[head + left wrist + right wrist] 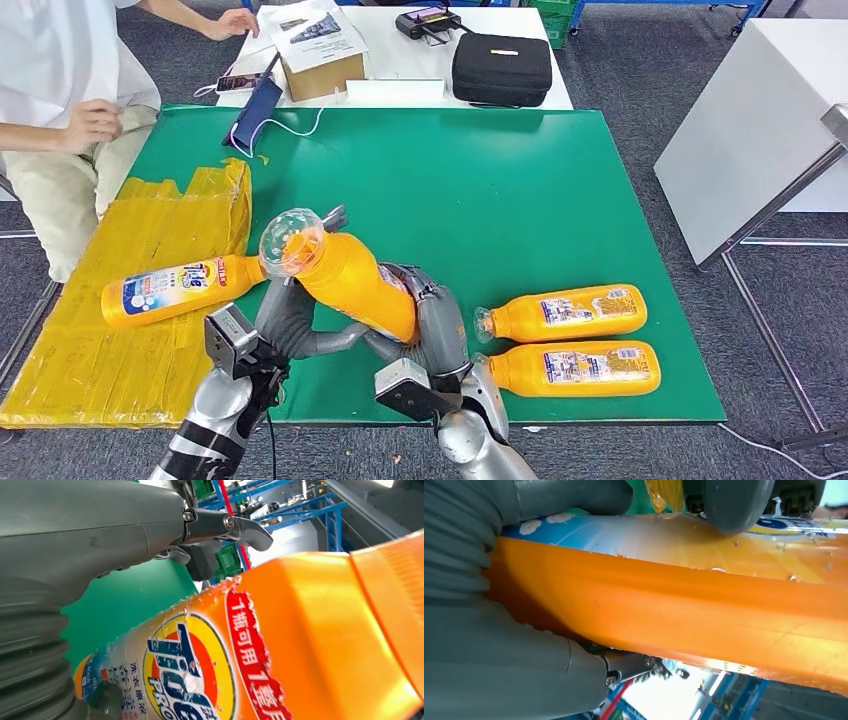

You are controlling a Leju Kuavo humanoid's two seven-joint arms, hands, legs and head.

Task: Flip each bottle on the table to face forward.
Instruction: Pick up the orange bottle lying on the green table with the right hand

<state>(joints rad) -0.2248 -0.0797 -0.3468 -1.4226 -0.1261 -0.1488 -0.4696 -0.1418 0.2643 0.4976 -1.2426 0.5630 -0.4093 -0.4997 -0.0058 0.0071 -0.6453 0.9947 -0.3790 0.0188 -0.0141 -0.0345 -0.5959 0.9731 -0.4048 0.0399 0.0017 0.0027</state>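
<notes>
Bottle (280,645) with "Tide" label in right hand (432,322)

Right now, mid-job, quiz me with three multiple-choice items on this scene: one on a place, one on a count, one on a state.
1. Where does the bottle outside the hands on the robot's left lie?
A. On the yellow sheet
B. On the white table
C. On the floor

2. How many orange bottles show in the head view?
A. Two
B. Three
C. Four

3. What is the state of the bottle between the hands?
A. Lying flat on the green table
B. Lifted and tilted, gripped by both hands
C. Standing upright, untouched

Answers:
1. A: the left bottle rests on the yellow sheet.
2. C: the left one, the held bottle, and the two right bottles on the green table.
3. B: the left hand and right hand grip it above the table, cap end raised.
</notes>
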